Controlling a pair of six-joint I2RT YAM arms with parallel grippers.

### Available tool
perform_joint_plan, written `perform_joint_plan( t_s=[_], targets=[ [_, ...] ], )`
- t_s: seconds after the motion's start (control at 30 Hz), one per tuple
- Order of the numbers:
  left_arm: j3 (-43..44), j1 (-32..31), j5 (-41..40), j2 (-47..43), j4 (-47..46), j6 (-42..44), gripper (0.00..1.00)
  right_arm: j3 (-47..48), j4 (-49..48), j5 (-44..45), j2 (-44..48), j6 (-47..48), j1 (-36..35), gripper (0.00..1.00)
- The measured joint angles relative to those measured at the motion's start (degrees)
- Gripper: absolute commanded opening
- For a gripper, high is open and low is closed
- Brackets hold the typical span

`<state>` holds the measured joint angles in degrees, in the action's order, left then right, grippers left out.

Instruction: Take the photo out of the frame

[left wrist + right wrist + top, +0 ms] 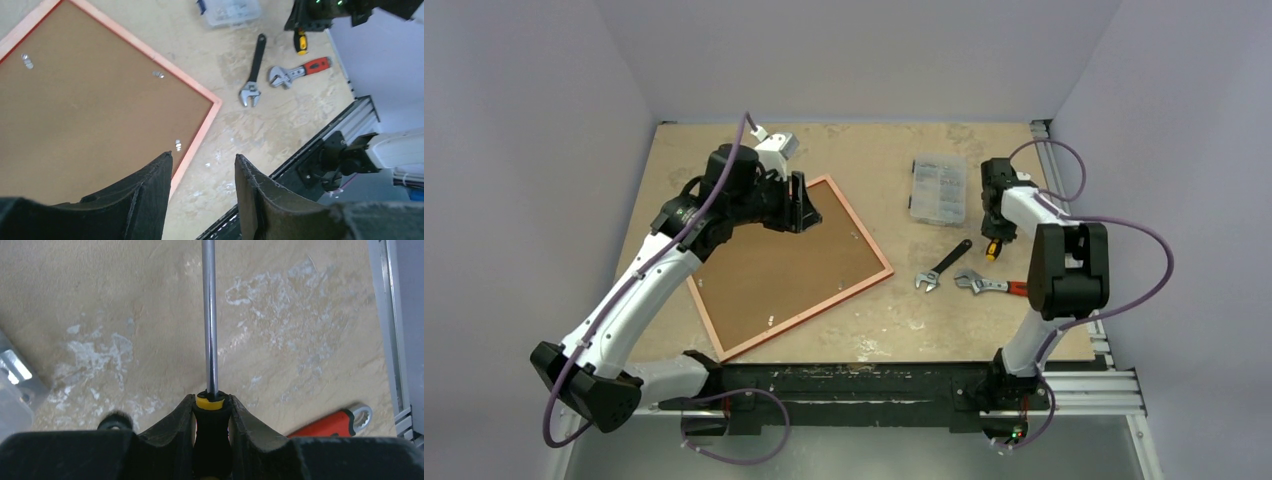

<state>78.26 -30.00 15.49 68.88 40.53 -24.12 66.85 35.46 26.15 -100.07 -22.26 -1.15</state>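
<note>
The frame (861, 225) lies face down left of the table's middle, its pale orange rim also showing in the left wrist view (150, 52). The photo's brown board back (784, 270) fills it, held by small metal clips (158, 74); the printed side is hidden. My left gripper (802, 205) hovers over the frame's far corner, open and empty (202, 157). My right gripper (994, 235) is at the right, shut on a black and yellow screwdriver (209, 315) whose steel shaft points away over bare table.
A clear parts box (938, 190) stands at the back right. A black wrench (944, 265) and a red-handled adjustable wrench (989, 285) lie right of the frame. A metal rail (1114, 350) runs along the right and near edges.
</note>
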Motion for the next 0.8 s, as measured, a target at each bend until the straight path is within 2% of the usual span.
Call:
perform_joint_plan(
  t_s=[0.13,0.27,0.57,0.8],
  targets=[
    [-3.72,0.94,-2.29,0.02,1.05,2.29,0.47,2.51,-0.96,1.42,-4.63,2.08,0.26,0.02],
    [-4.7,1.38,-2.91,-0.04,0.9,2.99,0.46,4.17,-2.05,1.42,-8.2,4.42,0.48,0.19],
    [-4.87,1.38,-3.32,0.09,0.72,3.78,0.46,4.63,-3.23,-0.15,-8.85,7.23,0.52,0.37],
    [-5.11,1.38,-3.32,0.83,0.7,3.76,0.46,4.79,-2.99,-0.63,-8.85,8.17,0.9,0.41]
  ],
)
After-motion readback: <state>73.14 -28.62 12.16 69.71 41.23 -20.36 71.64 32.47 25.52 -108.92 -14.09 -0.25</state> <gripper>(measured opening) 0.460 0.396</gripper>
